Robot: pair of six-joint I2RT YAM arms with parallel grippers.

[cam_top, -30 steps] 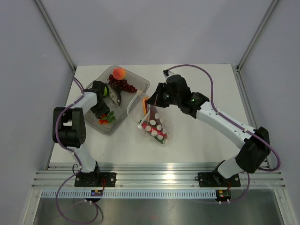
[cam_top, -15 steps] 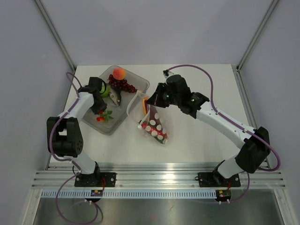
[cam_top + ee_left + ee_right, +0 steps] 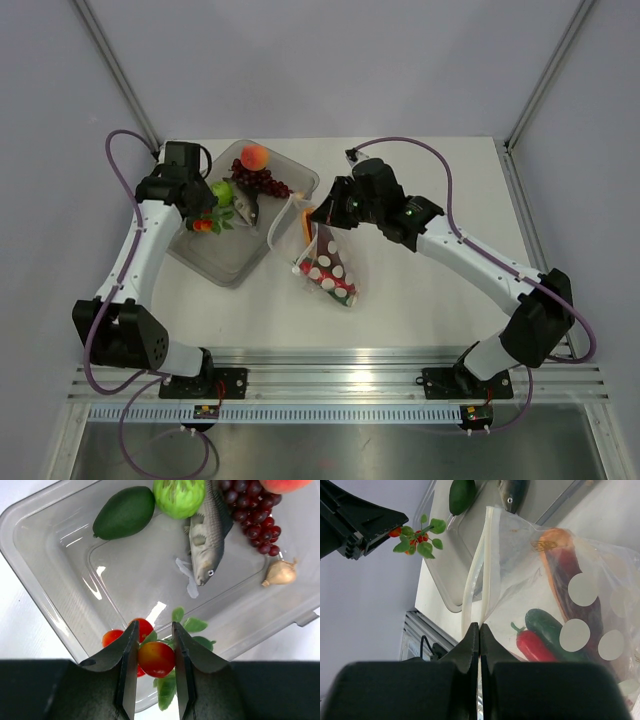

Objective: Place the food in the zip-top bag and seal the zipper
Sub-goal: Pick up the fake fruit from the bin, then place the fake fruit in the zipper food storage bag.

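My left gripper (image 3: 154, 630) (image 3: 200, 215) is shut on a sprig of small red round fruits with green leaves (image 3: 156, 658) (image 3: 206, 224), held above the clear grey tray (image 3: 226, 266). In the tray lie an avocado (image 3: 125, 512), a green cabbage (image 3: 179, 496), dark-red grapes (image 3: 252, 510) and a peach (image 3: 254, 156). My right gripper (image 3: 479, 626) (image 3: 318, 213) is shut on the mouth edge of the zip-top bag (image 3: 331, 268), holding it up with its zipper (image 3: 474, 582) parted. Inside the bag are a cucumber (image 3: 551, 630), a red chili (image 3: 535, 646) and a hot dog in a bun.
The tray (image 3: 40, 565) also holds a grey toy fish (image 3: 210, 535) and a garlic bulb (image 3: 280, 572). A small black connector (image 3: 353, 154) is fixed to the right arm's wrist. Grey walls close in the left, right and back sides.
My left gripper closed on the red fruit sprig in the tray and lifted it up and back-left, the arm swinging outward. The right gripper and the bag stayed still.
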